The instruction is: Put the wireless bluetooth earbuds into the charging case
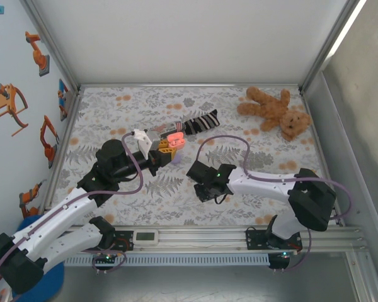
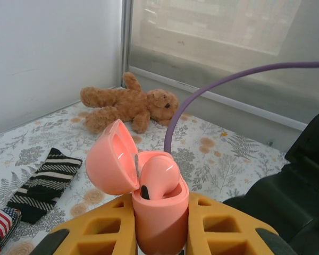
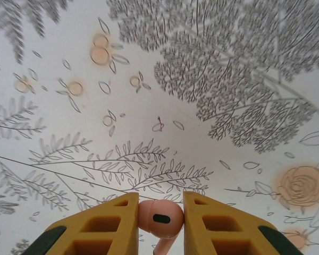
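One earbud (image 3: 160,218) — stem back along right jaws

Floral worktop (image 1: 107,116), two soft items on it.
Striped sock (image 1: 200,121) just beyond left pincer (image 1: 172,145); teddy bear (image 1: 276,112) well to its right.

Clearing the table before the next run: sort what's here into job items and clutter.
For the job:
- charging case, open, gripped by the left gripper
- seated earbud, in the case
- second earbud, pinched in the right gripper

Just lying about:
- teddy bear
- striped sock
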You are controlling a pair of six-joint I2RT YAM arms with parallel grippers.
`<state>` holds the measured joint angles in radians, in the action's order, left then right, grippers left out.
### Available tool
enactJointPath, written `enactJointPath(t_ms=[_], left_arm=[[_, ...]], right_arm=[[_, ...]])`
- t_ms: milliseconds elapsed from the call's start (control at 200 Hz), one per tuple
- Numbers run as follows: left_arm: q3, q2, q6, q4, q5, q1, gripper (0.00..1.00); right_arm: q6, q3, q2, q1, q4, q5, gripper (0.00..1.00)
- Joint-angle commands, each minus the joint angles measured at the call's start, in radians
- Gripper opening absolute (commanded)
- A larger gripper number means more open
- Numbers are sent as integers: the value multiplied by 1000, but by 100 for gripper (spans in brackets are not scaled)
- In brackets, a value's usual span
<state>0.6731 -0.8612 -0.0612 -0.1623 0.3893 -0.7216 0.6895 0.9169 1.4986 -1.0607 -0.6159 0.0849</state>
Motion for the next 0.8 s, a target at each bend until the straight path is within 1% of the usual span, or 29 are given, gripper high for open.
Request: enactJointPath(t_ms=[0,280,436,521,591,711,791], left_arm=[[14,9,-20,-41,9,-6,0],[7,-19,-53,-101,27,-5,0],[7,-48,-79,-154,45,-6,0],[8,-68,-96,-191,57,-6,0],[12,-86,-108,-220,69,-6,0],[24,-110,-122,-256,89,-6,0],[34,-124,-128,-279,98,-6,0]], right_arm=[[-36,52,-75,2,-54,97,23],[-126,137,-245,1,-84,256,23],[-209,198,-335,1,-71,354,23],[-267,223,-383,1,-27,404,23],[-322,239,-423,1,34,421,22],[-413,263,-477,1,151,414,22],[-474,280,-500,1,223,388,22]])
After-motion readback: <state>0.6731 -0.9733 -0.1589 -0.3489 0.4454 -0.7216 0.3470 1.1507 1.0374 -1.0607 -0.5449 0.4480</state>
